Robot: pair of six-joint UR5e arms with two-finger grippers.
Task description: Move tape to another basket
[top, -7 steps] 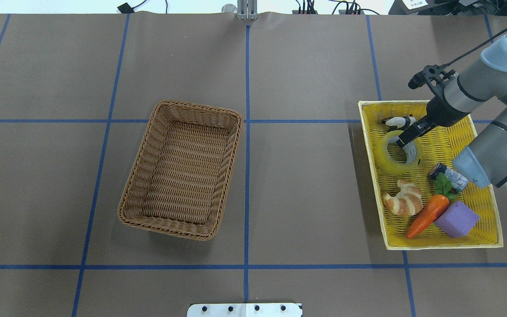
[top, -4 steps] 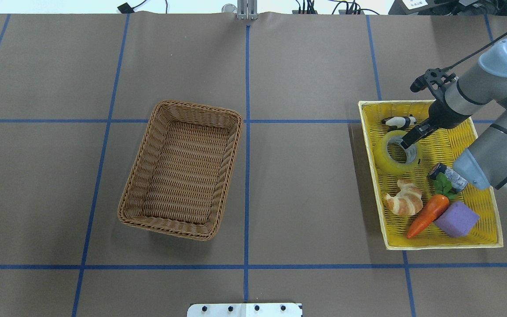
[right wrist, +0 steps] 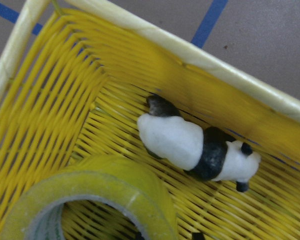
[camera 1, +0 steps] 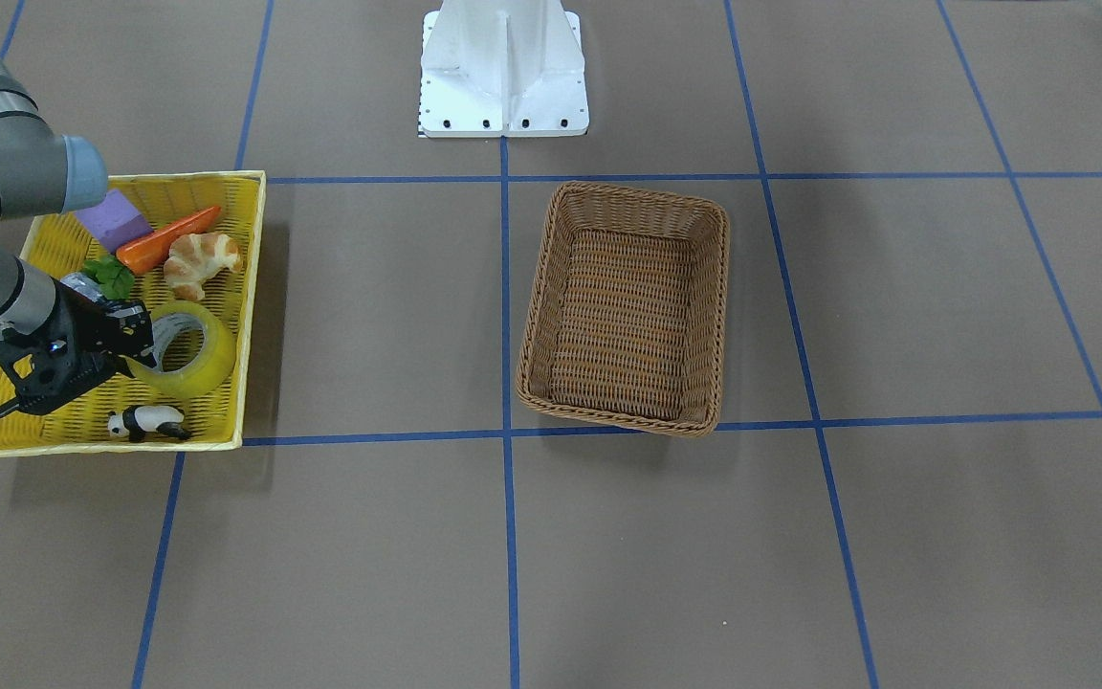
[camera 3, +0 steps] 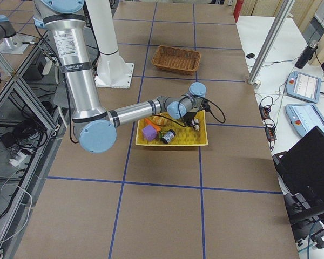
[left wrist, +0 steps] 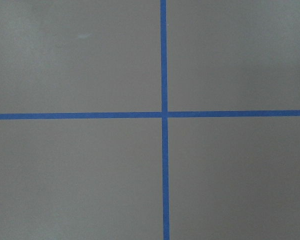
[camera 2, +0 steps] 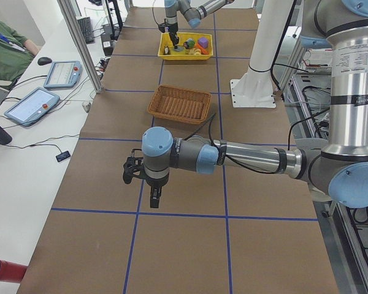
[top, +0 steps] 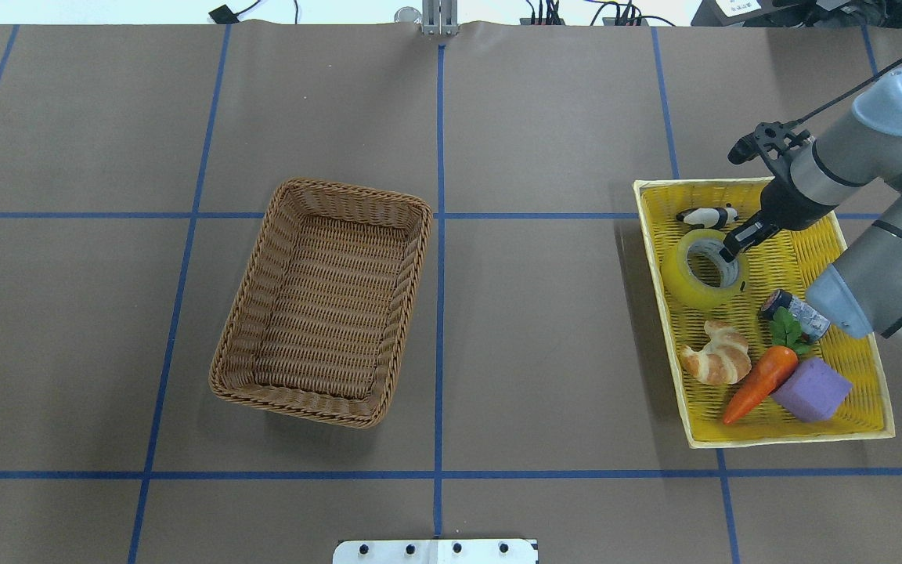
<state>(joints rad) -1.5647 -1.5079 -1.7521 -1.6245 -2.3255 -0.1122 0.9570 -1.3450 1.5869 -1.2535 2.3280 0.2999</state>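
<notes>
The yellow tape roll (top: 684,283) lies flat at the far end of a yellow tray (top: 791,258), also in the front view (camera 1: 199,368) and the right wrist view (right wrist: 115,182). My right gripper (top: 729,251) reaches down onto the roll's right wall, one finger inside the core and one outside, shut on it (camera 1: 135,356). The brown wicker basket (top: 349,193) stands empty near the table's middle (camera 1: 642,194). My left gripper (camera 2: 152,197) hangs over bare table far from both; I cannot tell if it is open or shut.
The tray also holds a panda figure (top: 705,215) just behind the tape, a croissant (top: 719,352), a carrot (top: 760,384), a purple block (top: 811,389) and a small jar (top: 795,312). The robot's white base (camera 1: 503,67) stands at the near edge.
The right gripper's fingers have drawn together on the tape's wall. The tape and the tray have shifted slightly to the left. The basket has not moved.
</notes>
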